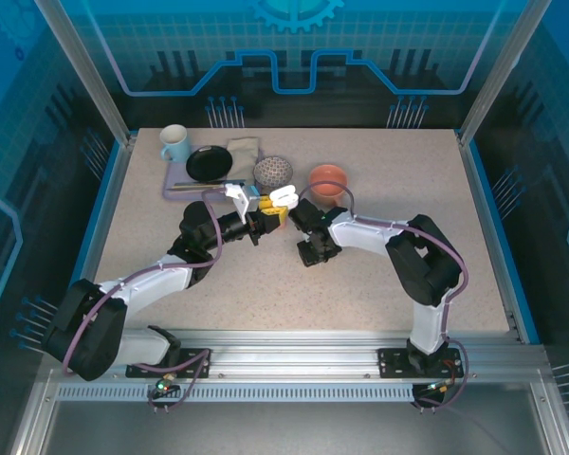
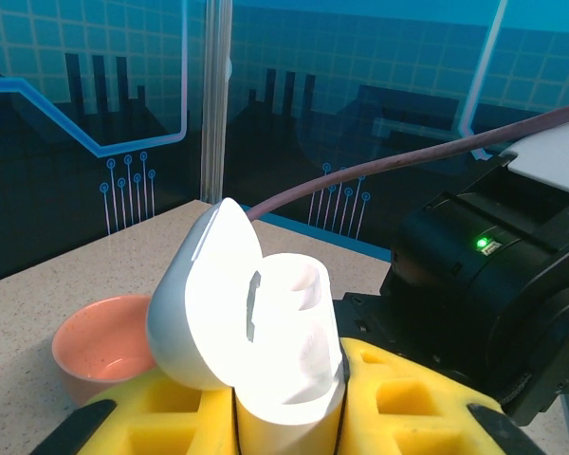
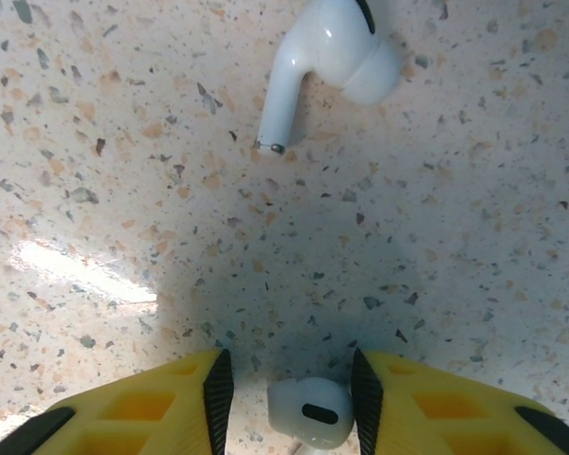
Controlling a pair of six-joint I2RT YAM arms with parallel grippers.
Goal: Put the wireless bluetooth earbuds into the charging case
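Table [image 1: 379,275]: speckled stone, below the charging case [image 2: 266,332].
Left gripper [image 2: 289,427]: clenched on the case, lid flipped open.
Right gripper [image 3: 286,379]: near-right of the case, fingers apart, straddling a white earbud [image 3: 308,412].
Bowl [image 1: 327,180]: salmon, right of the case.
Second white earbud [image 3: 332,47]: flat on the table, also near-right of the case.

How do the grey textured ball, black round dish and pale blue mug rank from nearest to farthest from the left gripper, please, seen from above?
From the left gripper:
1. Grey textured ball, just behind it.
2. Black round dish, back left.
3. Pale blue mug, far back-left corner.
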